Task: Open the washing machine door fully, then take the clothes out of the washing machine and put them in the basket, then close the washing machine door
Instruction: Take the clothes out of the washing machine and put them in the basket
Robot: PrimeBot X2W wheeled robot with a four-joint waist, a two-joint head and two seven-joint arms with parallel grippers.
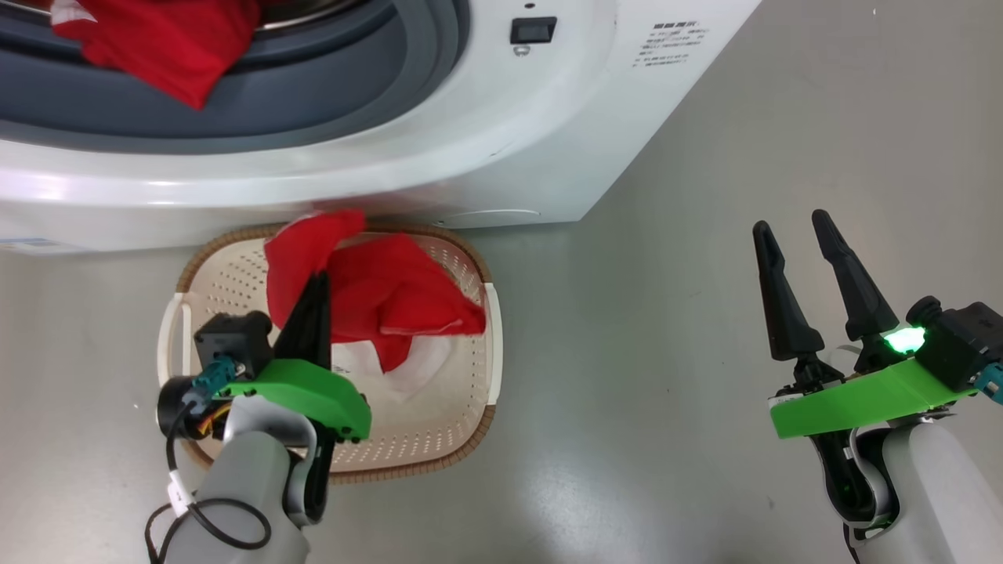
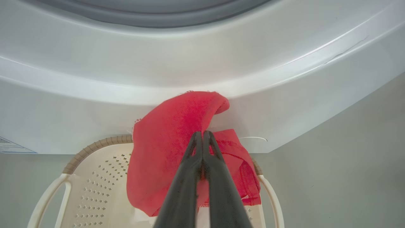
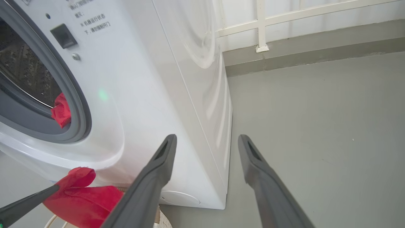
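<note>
The washing machine (image 1: 501, 157) stands open, its grey rubber ring (image 1: 407, 86) in view; the washing machine door is out of view. Some red clothes (image 1: 157, 39) hang over the drum's lip, also seen as red clothes (image 3: 61, 110) in the right wrist view. My left gripper (image 1: 317, 286) is shut on another red garment (image 1: 392, 298) that it holds just over the cream basket (image 1: 447, 407), close to the machine's front. The left wrist view has the shut left gripper (image 2: 202, 133) pinching the red garment (image 2: 164, 152) above the basket (image 2: 95, 177). My right gripper (image 1: 791, 222) stands open and holds nothing, off to the right over the floor.
Grey floor (image 1: 666, 352) spreads to the right of the basket and the machine. A door latch slot (image 1: 533, 30) sits on the machine's front. A white railing (image 3: 262, 25) and a low kerb run behind the machine's side.
</note>
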